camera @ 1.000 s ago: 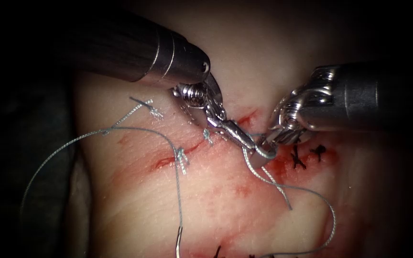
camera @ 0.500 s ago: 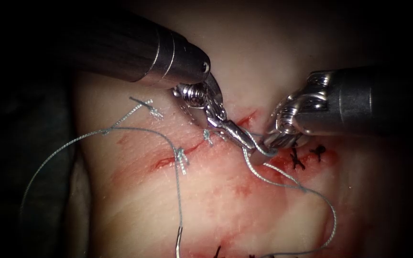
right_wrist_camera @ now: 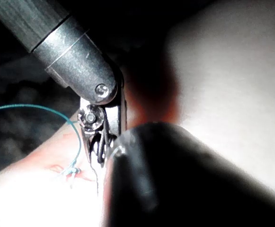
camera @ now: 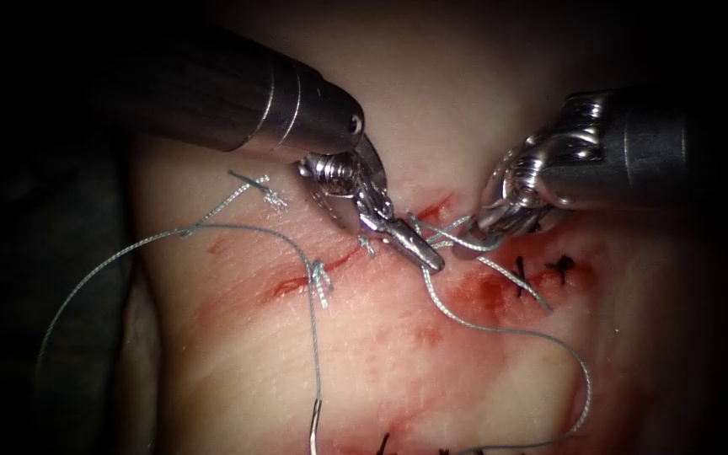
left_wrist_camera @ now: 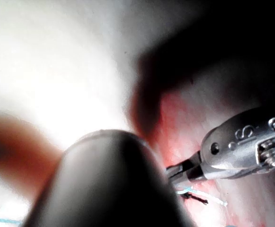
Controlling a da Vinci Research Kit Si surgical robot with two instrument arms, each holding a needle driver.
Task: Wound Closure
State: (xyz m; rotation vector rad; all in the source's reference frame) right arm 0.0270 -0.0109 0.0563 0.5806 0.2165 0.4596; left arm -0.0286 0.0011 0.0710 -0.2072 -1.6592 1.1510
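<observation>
Both tools are gripping thread (camera: 465, 316) over the cut (camera: 330, 265).
Your left tool (camera: 427, 257) and right tool (camera: 486, 236) are clenching thread between them; the needle (camera: 315, 425) is lying free, well below both jaws.

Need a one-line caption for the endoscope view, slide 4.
Both tools grip thread over the cut; needle lies free on tissue.

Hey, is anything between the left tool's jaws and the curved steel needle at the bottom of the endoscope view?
Nothing raised: only pale tissue, red fluid and grey thread lie between the left tool and the needle resting on the tissue. Both it and the right tool grip thread.
</observation>
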